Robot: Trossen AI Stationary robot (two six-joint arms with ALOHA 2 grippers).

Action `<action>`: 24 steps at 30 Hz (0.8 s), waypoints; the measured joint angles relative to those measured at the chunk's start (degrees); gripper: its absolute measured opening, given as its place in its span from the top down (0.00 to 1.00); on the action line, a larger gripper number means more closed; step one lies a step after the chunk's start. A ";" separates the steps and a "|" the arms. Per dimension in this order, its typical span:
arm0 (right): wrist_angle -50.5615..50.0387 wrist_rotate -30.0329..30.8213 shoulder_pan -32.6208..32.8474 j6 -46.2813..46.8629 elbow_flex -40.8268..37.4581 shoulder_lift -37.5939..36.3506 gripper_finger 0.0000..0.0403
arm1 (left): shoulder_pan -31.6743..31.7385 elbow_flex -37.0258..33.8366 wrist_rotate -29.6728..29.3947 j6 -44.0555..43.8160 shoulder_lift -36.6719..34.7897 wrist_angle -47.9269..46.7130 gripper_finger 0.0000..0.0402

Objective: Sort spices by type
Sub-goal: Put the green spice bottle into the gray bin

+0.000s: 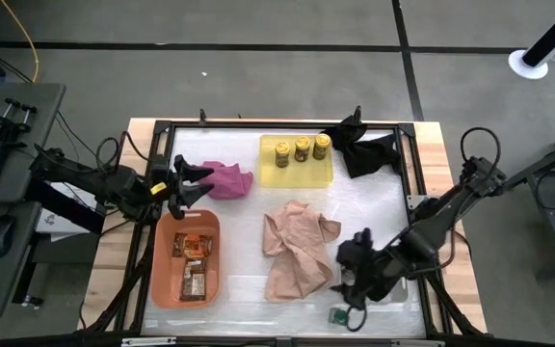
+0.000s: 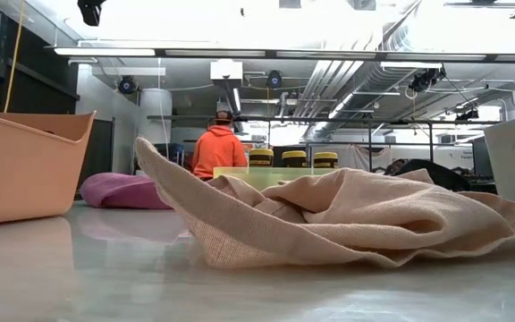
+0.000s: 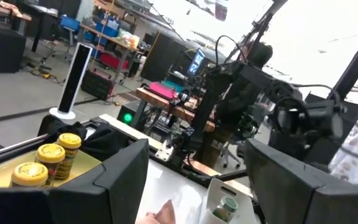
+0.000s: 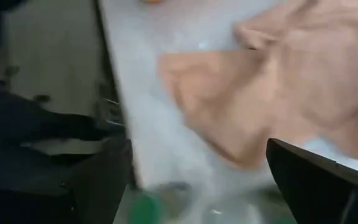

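We find the right gripper point(image 1: 353, 273) low over the table's near right edge, above a clear tray point(image 4: 229, 208) beside which a small green-lidded jar point(image 1: 338, 314) sits; our guess is that this tray is the green jars' home. In its wrist view the fingers stand well apart with nothing between them. The left gripper point(image 1: 193, 181) waits at the left, fingers part open and empty, just beside a crumpled pink cloth point(image 1: 227, 178).

Three yellow-lidded jars point(image 1: 302, 148) stand in a row in the yellow tray point(image 1: 270, 174) at the far side, and the flat brown-orange packets point(image 1: 192, 260) lie in the orange tray point(image 1: 162, 289) near left, so each type looks grouped. A rumpled tan cloth point(image 1: 297, 249) sprawls mid-table and may hide things; a black cloth point(image 1: 366, 150) lies far right.
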 joint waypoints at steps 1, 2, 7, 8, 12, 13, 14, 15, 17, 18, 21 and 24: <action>1.53 -1.33 -0.26 0.09 1.04 1.30 0.10 | 0.00 0.00 0.44 0.00 -0.36 -0.60 0.38; 2.20 -3.07 -0.34 0.07 2.40 3.13 0.10 | 0.00 0.00 0.97 0.00 -0.62 -1.16 0.38; -2.07 -13.38 -0.11 -2.13 14.25 15.86 0.10 | -0.02 0.00 2.82 -0.17 -1.36 -3.64 0.38; -4.36 -14.48 -0.06 -2.92 17.41 18.46 0.10 | -0.02 0.00 2.94 -0.17 -1.40 -3.76 0.38; -17.48 -14.16 0.85 -4.34 30.06 28.04 0.10 | -0.02 0.00 3.21 -0.16 -1.44 -3.91 0.38; -20.21 -13.77 1.19 -4.29 32.93 29.92 0.10 | -0.02 0.00 3.60 -0.14 -1.45 -3.92 0.38; -22.46 -13.53 1.66 -4.08 35.51 31.47 0.10 | -0.02 0.00 4.09 -0.13 -1.46 -3.91 0.38; -24.39 -13.43 2.06 -3.58 37.61 32.74 0.10 | -0.02 0.00 4.56 -0.14 -1.46 -3.94 0.38; -26.63 -13.52 3.13 -1.77 40.45 34.63 0.10 | -0.02 0.00 5.88 -0.15 -1.46 -3.99 0.38; -26.90 -14.10 3.66 -0.77 41.13 35.36 0.10 | -0.02 0.00 6.48 -0.13 -1.46 -3.99 0.38; -27.07 -16.33 5.35 3.73 41.24 36.79 0.10 | -0.02 0.00 7.36 -0.15 -1.47 -3.99 0.38; -27.72 -17.33 6.58 7.43 40.87 37.33 0.10 | -0.02 0.01 7.36 -0.13 -1.48 -4.01 0.38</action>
